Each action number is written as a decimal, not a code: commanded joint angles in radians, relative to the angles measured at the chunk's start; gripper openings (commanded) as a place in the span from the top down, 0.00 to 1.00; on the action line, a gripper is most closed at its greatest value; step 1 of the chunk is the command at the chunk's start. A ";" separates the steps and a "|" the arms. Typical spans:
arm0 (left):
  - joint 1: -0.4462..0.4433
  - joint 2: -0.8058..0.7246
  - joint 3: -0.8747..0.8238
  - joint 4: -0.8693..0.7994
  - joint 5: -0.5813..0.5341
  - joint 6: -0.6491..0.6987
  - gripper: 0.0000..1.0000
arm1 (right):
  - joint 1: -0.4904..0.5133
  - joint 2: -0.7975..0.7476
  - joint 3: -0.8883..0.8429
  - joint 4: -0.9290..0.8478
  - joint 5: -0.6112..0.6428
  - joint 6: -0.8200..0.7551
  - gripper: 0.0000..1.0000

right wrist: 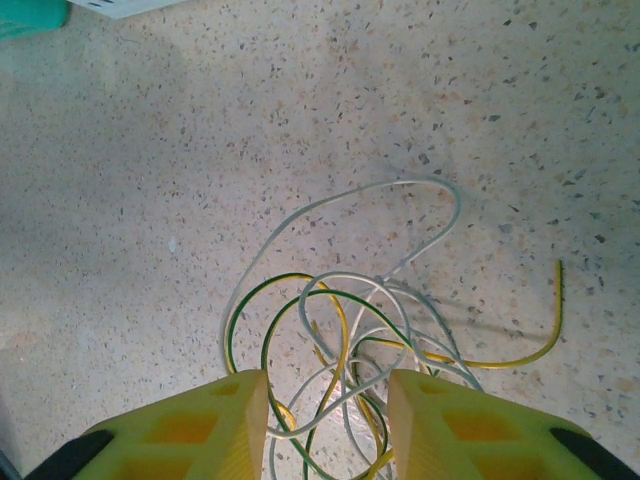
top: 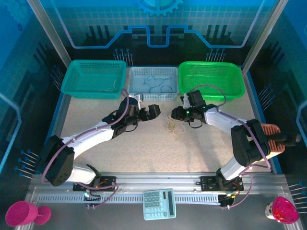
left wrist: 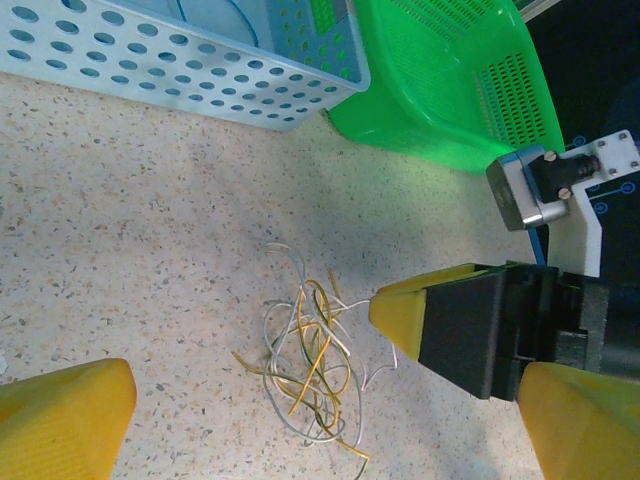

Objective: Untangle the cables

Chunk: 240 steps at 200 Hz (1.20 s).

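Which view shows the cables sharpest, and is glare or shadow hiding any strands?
Right wrist: cables sharp, evenly lit, only faint shadows; right fingers cover the clump's lower end. Left wrist: sharp too, a green cast on the table by the green basket. Top external: no glare, but the clump is tiny and pale, strands not separable.

Speckled beige surface (top: 192,153), teal basket (top: 93,79), white perforated basket (top: 152,82) and green basket (top: 209,80) side by side along its far edge, pale blue calculator (top: 159,203) on the near metal rail (top: 192,194), pink goblet (top: 26,213) on its side near left, pink cup (top: 283,209) near right
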 commanded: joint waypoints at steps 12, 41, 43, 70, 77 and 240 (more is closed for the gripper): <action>-0.006 0.015 0.031 0.012 0.024 -0.014 0.01 | 0.012 0.030 0.029 0.030 -0.022 0.016 0.63; -0.007 0.015 0.029 0.020 0.028 -0.015 0.01 | 0.014 0.047 0.035 0.035 -0.027 0.019 0.63; -0.007 0.015 0.030 0.019 0.028 -0.015 0.01 | 0.013 0.047 0.034 0.035 -0.027 0.019 0.63; -0.007 0.014 0.024 0.024 0.029 -0.017 0.01 | 0.016 0.058 0.041 0.041 -0.033 0.022 0.64; -0.007 0.012 0.022 0.026 0.027 -0.017 0.01 | 0.016 0.061 0.043 0.041 -0.032 0.022 0.65; -0.008 0.004 0.011 0.039 0.025 -0.017 0.01 | 0.024 0.092 0.049 0.067 -0.062 0.039 0.93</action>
